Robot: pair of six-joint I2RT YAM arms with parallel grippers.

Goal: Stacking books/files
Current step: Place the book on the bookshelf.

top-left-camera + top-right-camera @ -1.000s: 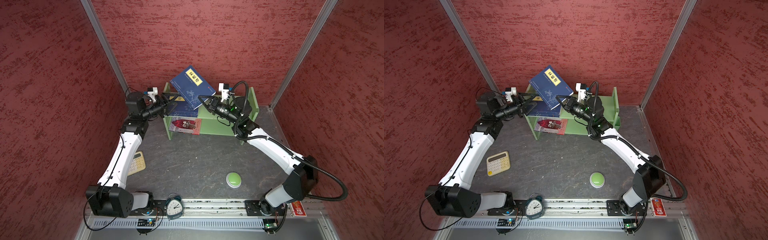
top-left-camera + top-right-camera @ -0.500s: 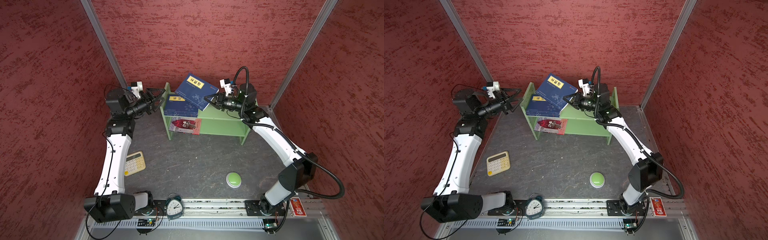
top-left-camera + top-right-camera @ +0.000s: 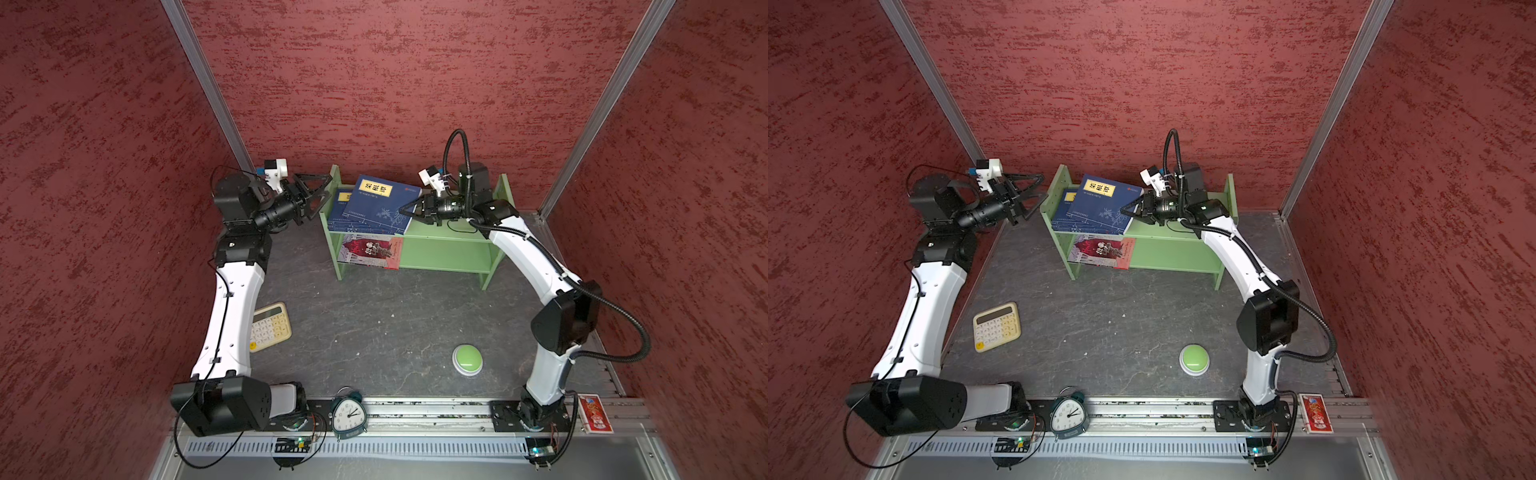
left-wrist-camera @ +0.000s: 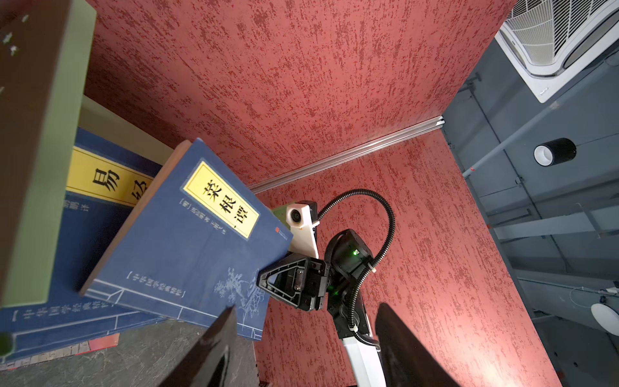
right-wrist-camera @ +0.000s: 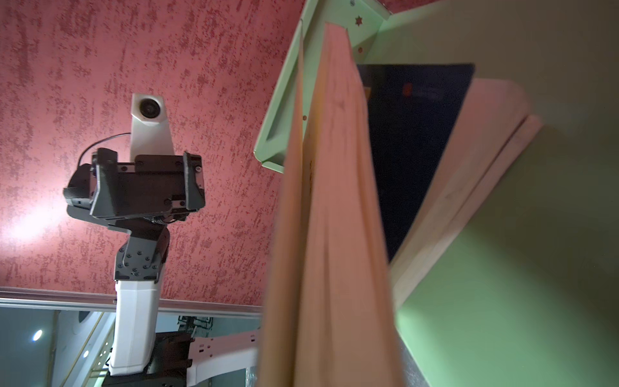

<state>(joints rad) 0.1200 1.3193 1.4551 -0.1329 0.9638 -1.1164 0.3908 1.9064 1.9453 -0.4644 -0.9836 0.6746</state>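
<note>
A: Text check. Top navy book (image 4: pixel 187 241), left end of the green shelf's (image 3: pixel 440 253) upper board?
B: Yellow label (image 4: pixel 221 200) reads 菜根谭, black, vertical. White bracketed line near the cover's foot: 中华国学经典精粹. Author line too small.
A: Navy book beneath (image 4: pixel 93 234)?
B: Its label strip (image 4: pixel 104 182) shows 易经, second character partly covered.
A: Red-and-white book (image 3: pixel 370 249), lower board?
B: Dark characters, unreadable.
A: Rest?
B: Alarm clock (image 3: pixel 349 414), tabletop's near edge: dial numerals, too small. Calculator (image 3: pixel 996 326) keys and red packet (image 3: pixel 1316 412) print: illegible.
</note>
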